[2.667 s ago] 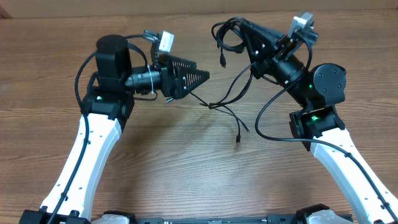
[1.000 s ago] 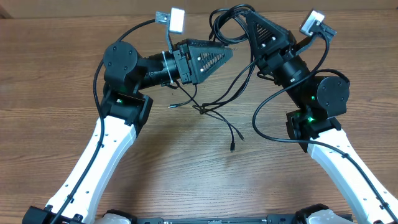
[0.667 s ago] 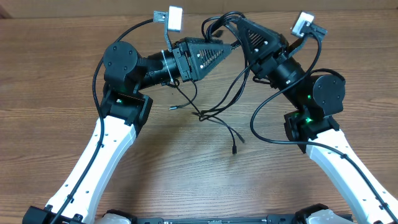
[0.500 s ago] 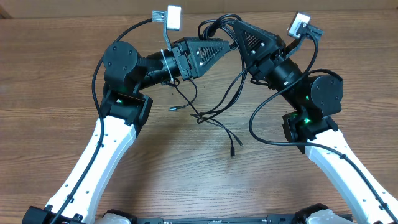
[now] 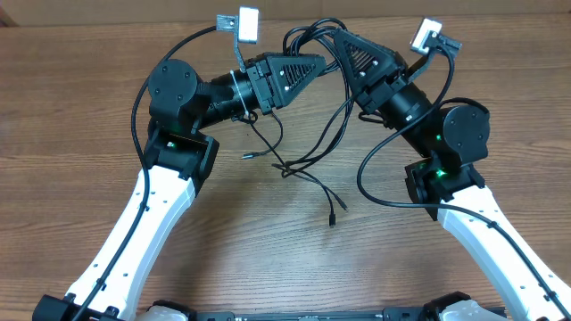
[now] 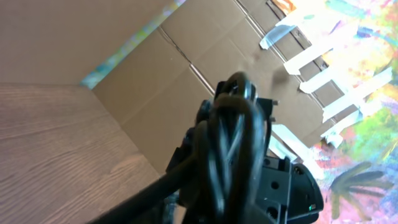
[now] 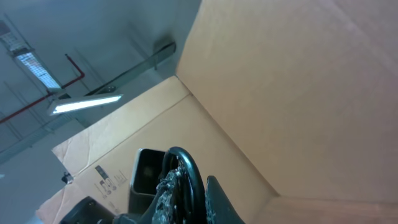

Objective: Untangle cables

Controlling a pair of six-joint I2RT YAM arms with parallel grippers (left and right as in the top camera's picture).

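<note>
Black cables (image 6: 227, 155) hung knotted, far centre, none freed; your right gripper (image 5: 339, 39) clamped them; left gripper (image 5: 318, 61): cannot tell.

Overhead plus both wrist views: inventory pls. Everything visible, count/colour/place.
cables: several, exact count unclear, black, bundle held up at top centre between the grippers, strands hanging down to the table
table: 1, brown wood, under everything
cardboard panels: several, brown, behind the table
tape strips: several, white, on the cardboard, left wrist view
ceiling lights: 2, white, upper left of right wrist view
left gripper: 1, black, top centre, tip at the bundle, grip unclear
right gripper: 1, black, top centre, shut on the cables
arms: 2, white with black joints, lower left and lower right
</note>
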